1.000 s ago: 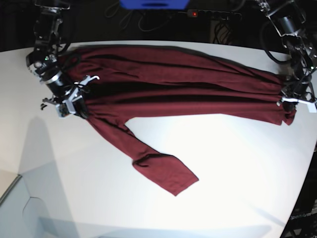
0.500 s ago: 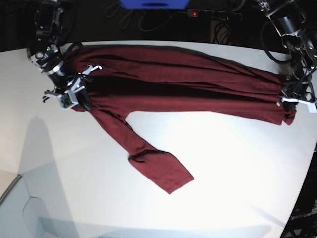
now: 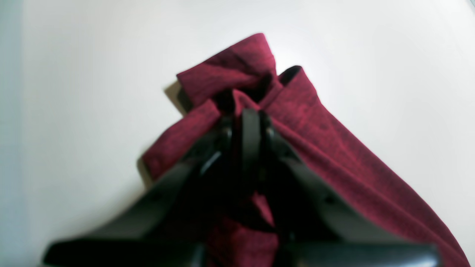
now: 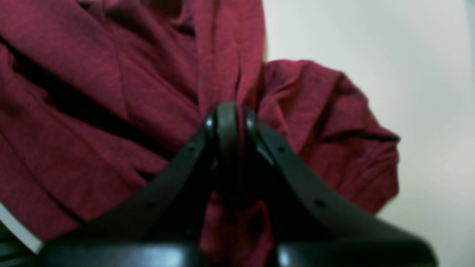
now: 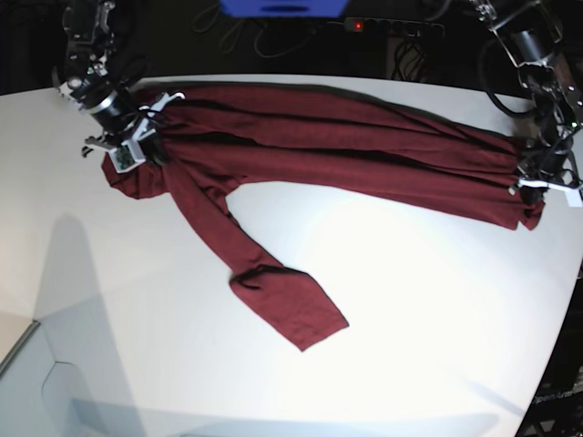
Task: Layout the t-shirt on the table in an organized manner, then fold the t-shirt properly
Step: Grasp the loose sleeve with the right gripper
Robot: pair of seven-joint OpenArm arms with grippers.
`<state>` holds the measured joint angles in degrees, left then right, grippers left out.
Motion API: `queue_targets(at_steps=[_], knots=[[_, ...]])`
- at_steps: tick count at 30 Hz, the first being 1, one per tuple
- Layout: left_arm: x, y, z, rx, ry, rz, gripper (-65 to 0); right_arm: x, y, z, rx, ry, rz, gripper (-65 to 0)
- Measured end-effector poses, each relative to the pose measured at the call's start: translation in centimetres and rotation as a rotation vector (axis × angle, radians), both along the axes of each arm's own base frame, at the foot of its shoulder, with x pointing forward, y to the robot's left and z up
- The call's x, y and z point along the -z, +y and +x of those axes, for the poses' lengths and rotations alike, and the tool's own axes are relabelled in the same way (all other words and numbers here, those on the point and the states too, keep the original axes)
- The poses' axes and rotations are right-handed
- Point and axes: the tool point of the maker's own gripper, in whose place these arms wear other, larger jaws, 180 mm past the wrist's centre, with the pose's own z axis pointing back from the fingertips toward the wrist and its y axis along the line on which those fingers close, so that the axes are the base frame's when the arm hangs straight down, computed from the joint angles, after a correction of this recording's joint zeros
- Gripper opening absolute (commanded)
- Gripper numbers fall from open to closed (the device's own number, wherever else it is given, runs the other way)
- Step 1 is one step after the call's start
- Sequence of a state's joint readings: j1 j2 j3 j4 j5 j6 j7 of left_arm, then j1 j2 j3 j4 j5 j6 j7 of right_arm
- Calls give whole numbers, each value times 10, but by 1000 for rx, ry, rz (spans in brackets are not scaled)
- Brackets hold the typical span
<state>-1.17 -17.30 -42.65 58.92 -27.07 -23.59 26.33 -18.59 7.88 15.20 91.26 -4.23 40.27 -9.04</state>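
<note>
The dark maroon t-shirt (image 5: 346,150) lies stretched in a long band across the far half of the white table (image 5: 410,300). One sleeve (image 5: 287,305) trails toward the front. In the base view my right gripper (image 5: 137,138) is at the shirt's far-left end, shut on bunched cloth. My left gripper (image 5: 533,187) is shut on the shirt's other end, near the table's right edge. In the right wrist view the right gripper (image 4: 227,111) pinches folds of the t-shirt (image 4: 130,74). In the left wrist view the left gripper (image 3: 246,115) clamps a rolled corner of the t-shirt (image 3: 326,129).
Behind the table's far edge lie a power strip with a red light (image 5: 392,25), a blue object (image 5: 282,7) and dark cables. The table curves away at the right, close to my left gripper. A grey surface (image 5: 27,382) shows past the front-left corner.
My right gripper has moved toward the far-left corner with the cloth in it. The shirt's body has drawn straighter and the sleeve has slid left. The left arm has not moved.
</note>
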Motion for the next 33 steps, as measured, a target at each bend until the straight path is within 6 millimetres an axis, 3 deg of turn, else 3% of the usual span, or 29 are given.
queue_targets(at_steps=[2,5,12,14,20,23,26,30,33], knots=[[0,0,0,0,0,0,-649,1,0,1,2,0,5,-650],[0,0,0,0,0,0,-649,22,4,-6,-1,51,37,-650],[0,0,-1,1,1,2,-649,23,3,3,7,40,66,-650],[0,0,-1,1,1,2,-649,23,3,3,7,40,66,-604],[0,0,-2,1,3,4,-649,21,0,4,8,35,49,-382],[0,0,-2,2,5,3,-649,11,-14,3,21,28,-8,-324],[0,0,-2,2,4,3,-647,-15,-36,11,101,-43,-29,-318],[0,0,-2,0,3,1,-646,-50,-44,26,128,-151,-16,-316],[0,1,-3,0,3,1,-646,-55,-48,28,136,-166,-24,-315]])
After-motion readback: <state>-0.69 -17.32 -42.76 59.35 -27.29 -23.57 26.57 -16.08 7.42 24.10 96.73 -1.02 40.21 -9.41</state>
